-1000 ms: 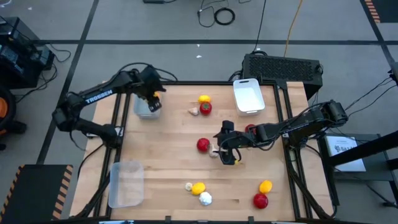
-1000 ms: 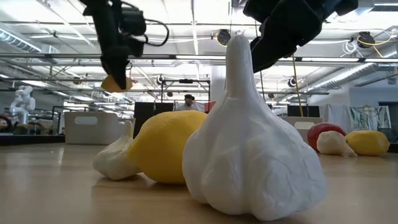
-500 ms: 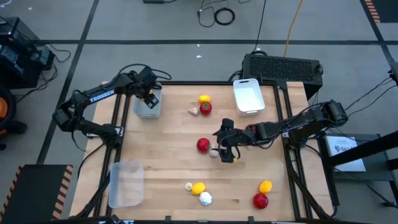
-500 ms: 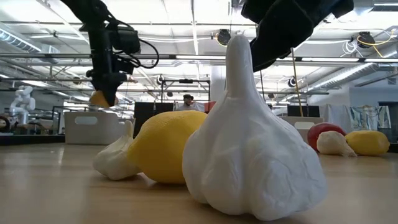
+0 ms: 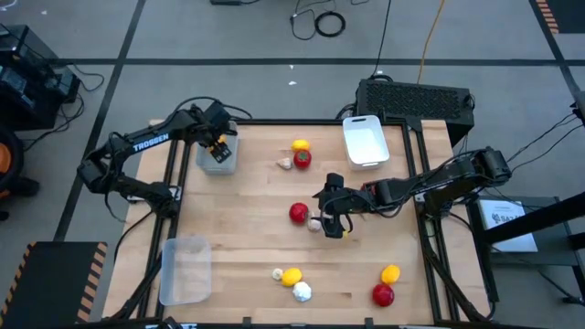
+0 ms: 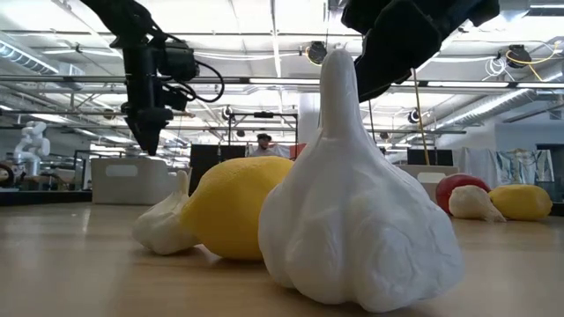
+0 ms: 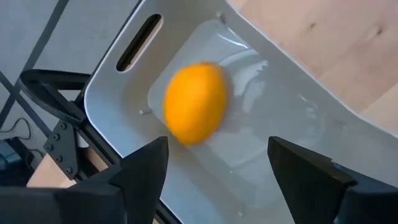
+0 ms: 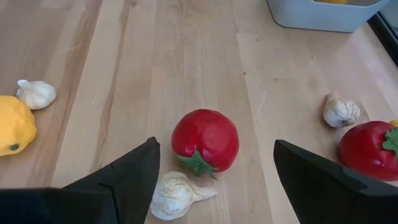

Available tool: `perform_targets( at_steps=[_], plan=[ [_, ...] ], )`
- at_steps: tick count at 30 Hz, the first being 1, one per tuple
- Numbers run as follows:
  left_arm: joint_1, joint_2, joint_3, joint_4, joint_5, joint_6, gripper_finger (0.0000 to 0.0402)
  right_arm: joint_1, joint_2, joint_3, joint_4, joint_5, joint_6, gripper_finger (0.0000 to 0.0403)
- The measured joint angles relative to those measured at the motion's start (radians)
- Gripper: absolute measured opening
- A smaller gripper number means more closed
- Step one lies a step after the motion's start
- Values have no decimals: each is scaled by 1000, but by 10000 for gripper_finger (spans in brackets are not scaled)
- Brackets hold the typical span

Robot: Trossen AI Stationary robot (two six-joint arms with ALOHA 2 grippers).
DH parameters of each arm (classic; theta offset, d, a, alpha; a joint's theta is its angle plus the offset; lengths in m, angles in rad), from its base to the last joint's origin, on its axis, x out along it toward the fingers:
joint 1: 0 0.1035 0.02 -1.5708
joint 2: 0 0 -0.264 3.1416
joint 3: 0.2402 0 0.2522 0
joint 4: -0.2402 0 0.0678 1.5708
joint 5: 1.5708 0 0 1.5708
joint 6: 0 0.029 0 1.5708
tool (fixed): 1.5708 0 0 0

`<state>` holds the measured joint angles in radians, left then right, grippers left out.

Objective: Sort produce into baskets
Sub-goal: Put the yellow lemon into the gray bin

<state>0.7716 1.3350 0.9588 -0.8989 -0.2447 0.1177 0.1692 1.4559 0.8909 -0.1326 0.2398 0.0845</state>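
My left gripper [image 5: 218, 151] hovers open over the grey basket [image 5: 208, 166] at the far left. In the left wrist view a yellow-orange lemon [image 7: 194, 102] shows blurred inside that basket [image 7: 112, 87], clear of the fingers. My right gripper [image 5: 331, 217] stands open above mid-table, its fingers pointing toward a red piece [image 8: 205, 140] and a garlic bulb [image 8: 177, 194] lying on the wood. The white basket [image 5: 364, 140] sits at the far right and the clear basket [image 5: 186, 270] at the near left.
Loose on the table are a lemon [image 5: 300, 145], a red piece [image 5: 303, 158] and a garlic [image 5: 285, 164] at the far middle. A lemon [image 5: 291, 276] and a garlic [image 5: 301, 291] lie near the front edge, and a lemon [image 5: 390, 273] and a red piece [image 5: 383, 294] at the near right.
My left gripper has come down over the grey basket with the lemon, tipped more steeply downward and let it go. The lemon has left the fingers and is now inside the basket. My right gripper has kept still.
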Motion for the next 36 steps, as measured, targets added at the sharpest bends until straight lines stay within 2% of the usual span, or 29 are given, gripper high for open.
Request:
perform_targets(
  at_steps=[6,14,18,30,32,36],
  plan=[
    [-24,0,17,2,35,20,283,0,0,0,0,0,0,302],
    [-165,0,17,16,415,18,283,0,0,0,0,0,0,302],
    [-293,0,17,90,506,-26,283,0,0,0,0,0,7,302],
    [-710,0,6,425,488,-139,283,0,0,0,0,-1,12,302],
    [-766,0,4,464,416,-138,283,0,0,0,0,-1,12,302],
    [-818,0,4,481,177,-120,283,0,0,0,1,-1,13,302]
  ],
)
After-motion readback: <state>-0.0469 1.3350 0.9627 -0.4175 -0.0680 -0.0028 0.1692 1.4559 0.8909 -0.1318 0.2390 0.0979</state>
